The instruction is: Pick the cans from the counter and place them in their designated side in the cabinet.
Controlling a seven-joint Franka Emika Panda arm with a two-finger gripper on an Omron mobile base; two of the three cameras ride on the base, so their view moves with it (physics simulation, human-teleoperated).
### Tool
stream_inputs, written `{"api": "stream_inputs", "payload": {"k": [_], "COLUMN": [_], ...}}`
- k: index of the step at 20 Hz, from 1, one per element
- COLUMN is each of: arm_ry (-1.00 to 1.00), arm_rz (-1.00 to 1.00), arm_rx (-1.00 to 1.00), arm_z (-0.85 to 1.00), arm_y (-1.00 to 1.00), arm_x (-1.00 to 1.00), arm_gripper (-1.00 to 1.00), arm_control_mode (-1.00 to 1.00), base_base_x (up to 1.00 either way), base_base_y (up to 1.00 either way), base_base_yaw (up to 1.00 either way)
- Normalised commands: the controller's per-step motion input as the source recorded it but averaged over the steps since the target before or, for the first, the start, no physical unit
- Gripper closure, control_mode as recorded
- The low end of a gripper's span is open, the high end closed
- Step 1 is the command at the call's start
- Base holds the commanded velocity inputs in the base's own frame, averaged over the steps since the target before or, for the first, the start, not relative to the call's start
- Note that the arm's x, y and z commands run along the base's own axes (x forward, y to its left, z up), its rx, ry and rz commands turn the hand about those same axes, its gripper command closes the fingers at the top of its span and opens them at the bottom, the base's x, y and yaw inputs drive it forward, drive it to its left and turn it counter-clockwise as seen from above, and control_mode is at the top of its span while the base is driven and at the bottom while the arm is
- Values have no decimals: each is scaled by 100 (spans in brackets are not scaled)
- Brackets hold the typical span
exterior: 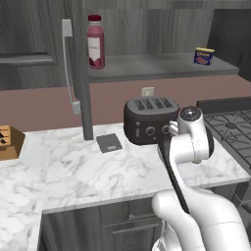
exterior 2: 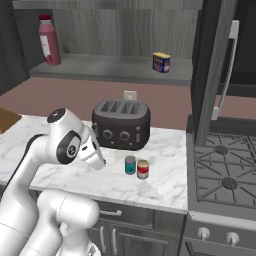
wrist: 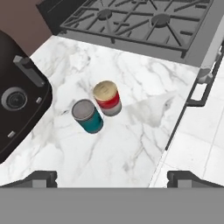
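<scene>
With its fingers fully spread and holding nothing, the gripper (wrist: 112,177) hangs above the counter (wrist: 131,144), where the teal can (wrist: 88,116) and the red can (wrist: 107,97) stand probably touching at frame centre, so it should descend straight over one without knocking the other.

Black four-slot toaster (wrist: 19,94) cut off at the hand view's left edge, blue rectangular tin's (exterior: 203,56) label reads SPAM
</scene>
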Motion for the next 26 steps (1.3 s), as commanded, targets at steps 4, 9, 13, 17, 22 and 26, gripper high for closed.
{"api": "stream_inputs", "payload": {"k": [4,9,13,17,22,26], "arm_ry": [-4,-6,-7,-6,-3,0], "arm_rz": [-5,-5,-6,-5,-4,-3], "arm_rx": [-4,-2,-1,-1,0,0], "arm_z": [0,0,0,-1,-2,0], "arm_y": [2,0,0,0,1,0], "arm_x": [4,1,0,0,0,0], "arm_gripper": [-100,-100,-100,-100,-100,-100], "arm_control_mode": [-100,-100,-100,-100,-100,-100], "base_base_x": [0,0,0,0,0,0], "base_base_y": [0,0,0,0,0,0], "base_base_yaw": [0,0,0,0,0,0]}}
